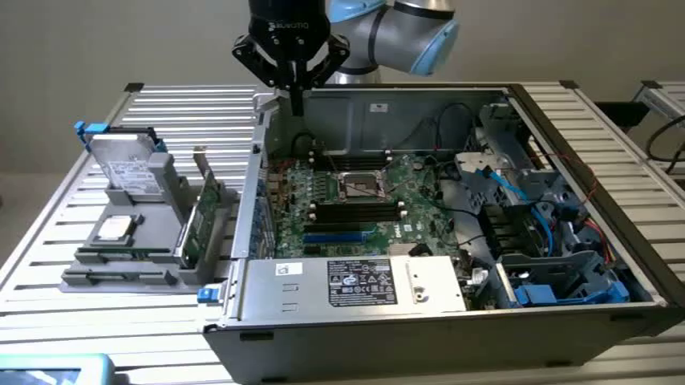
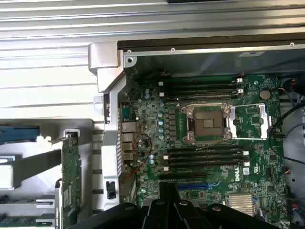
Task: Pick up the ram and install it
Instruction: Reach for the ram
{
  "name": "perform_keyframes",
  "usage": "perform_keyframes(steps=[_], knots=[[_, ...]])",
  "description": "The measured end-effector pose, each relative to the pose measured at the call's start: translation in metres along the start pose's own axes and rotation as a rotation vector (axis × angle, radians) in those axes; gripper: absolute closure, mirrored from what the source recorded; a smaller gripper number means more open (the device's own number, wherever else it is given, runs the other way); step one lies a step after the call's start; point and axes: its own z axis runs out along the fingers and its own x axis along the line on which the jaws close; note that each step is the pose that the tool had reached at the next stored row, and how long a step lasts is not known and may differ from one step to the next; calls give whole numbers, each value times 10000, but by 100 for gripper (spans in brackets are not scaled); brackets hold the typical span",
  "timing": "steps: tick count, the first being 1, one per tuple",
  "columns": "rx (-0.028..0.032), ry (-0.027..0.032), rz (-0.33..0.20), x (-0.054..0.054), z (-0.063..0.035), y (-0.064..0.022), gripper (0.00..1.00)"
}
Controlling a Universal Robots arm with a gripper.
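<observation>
Exterior view's left: grey parts holder on the slatted tabletop. The ram, as best I can tell, is the thin strip set on edge along the holder's near side, by the bigger bracketed card. Judged light, stiff and fragile; grip the long edges at mid-length, clear of chips and contacts. Further right: gripper shut and empty above the computer case, well apart from the ram.
</observation>
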Motion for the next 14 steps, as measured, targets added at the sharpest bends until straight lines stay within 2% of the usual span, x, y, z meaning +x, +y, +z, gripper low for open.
perform_keyframes(steps=[14], knots=[[4,0,14,-1,2,-6,89]])
